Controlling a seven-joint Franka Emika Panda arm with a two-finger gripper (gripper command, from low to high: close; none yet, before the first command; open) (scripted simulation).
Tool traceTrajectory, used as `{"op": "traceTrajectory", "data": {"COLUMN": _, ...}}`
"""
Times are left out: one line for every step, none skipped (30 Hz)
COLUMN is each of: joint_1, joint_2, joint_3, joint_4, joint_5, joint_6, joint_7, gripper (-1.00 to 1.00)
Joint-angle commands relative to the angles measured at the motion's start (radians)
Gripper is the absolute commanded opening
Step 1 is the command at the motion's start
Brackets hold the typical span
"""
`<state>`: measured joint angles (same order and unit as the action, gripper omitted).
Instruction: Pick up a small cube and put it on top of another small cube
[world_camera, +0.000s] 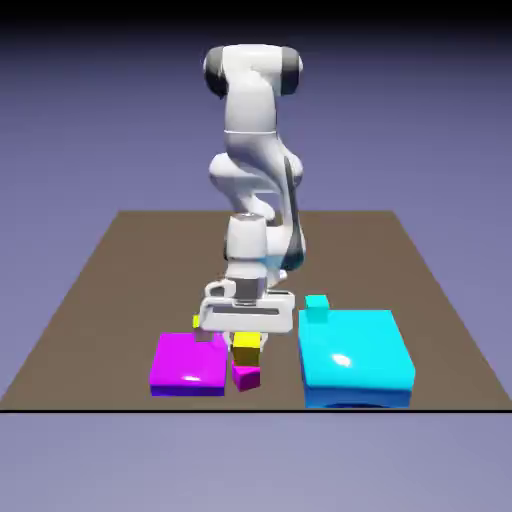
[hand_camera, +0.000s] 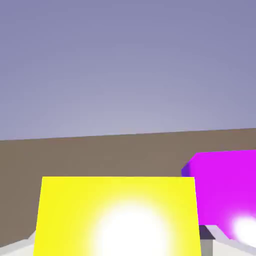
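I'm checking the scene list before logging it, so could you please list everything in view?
table: one, brown, under everything.
flat pink block: one, magenta, exterior view's left front.
big blue block: one, cyan, exterior view's right front.
small blue cube: one, cyan, at the big blue block's far corner.
golden cube: one, orange-yellow, on the small pink cube.
small pink cube: one, magenta, between the blocks.
yellow-green cube: one, mostly hidden behind the gripper.
arm: one, white.
gripper: one, around the golden cube.
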<state>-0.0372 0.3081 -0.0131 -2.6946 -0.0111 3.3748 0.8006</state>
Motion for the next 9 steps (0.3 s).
{"op": "traceTrajectory", "data": {"joint_1": 0.0, "joint_2": 0.0, "joint_3": 0.0, "joint_4": 0.0, "joint_5": 0.0, "joint_6": 0.0, "joint_7": 0.0, "gripper": 1.0}}
{"op": "traceTrajectory", "data": {"joint_1": 0.004, "joint_2": -0.036, "joint_3": -0.004, "joint_4": -0.013, "joint_5": -0.001, "joint_6": -0.023, "joint_7": 0.0, "gripper": 1.0}}
{"op": "traceTrajectory", "data": {"joint_1": 0.008, "joint_2": -0.072, "joint_3": -0.008, "joint_4": -0.025, "joint_5": -0.002, "joint_6": -0.047, "joint_7": 0.001, "gripper": 1.0}}
{"op": "traceTrajectory", "data": {"joint_1": 0.011, "joint_2": -0.109, "joint_3": -0.012, "joint_4": -0.038, "joint_5": -0.002, "joint_6": -0.07, "joint_7": 0.001, "gripper": 1.0}}
{"op": "traceTrajectory", "data": {"joint_1": 0.015, "joint_2": -0.145, "joint_3": -0.016, "joint_4": -0.051, "joint_5": -0.003, "joint_6": -0.094, "joint_7": 0.002, "gripper": 1.0}}
{"op": "traceTrajectory", "data": {"joint_1": 0.019, "joint_2": -0.181, "joint_3": -0.02, "joint_4": -0.064, "joint_5": -0.004, "joint_6": -0.117, "joint_7": 0.002, "gripper": 1.0}}
{"op": "traceTrajectory", "data": {"joint_1": 0.023, "joint_2": -0.217, "joint_3": -0.024, "joint_4": -0.076, "joint_5": -0.005, "joint_6": -0.141, "joint_7": 0.003, "gripper": 1.0}}
{"op": "traceTrajectory", "data": {"joint_1": 0.026, "joint_2": -0.253, "joint_3": -0.028, "joint_4": -0.089, "joint_5": -0.006, "joint_6": -0.164, "joint_7": 0.003, "gripper": 1.0}}
{"op": "traceTrajectory", "data": {"joint_1": 0.029, "joint_2": -0.274, "joint_3": -0.03, "joint_4": -0.096, "joint_5": -0.006, "joint_6": -0.178, "joint_7": 0.004, "gripper": 1.0}}
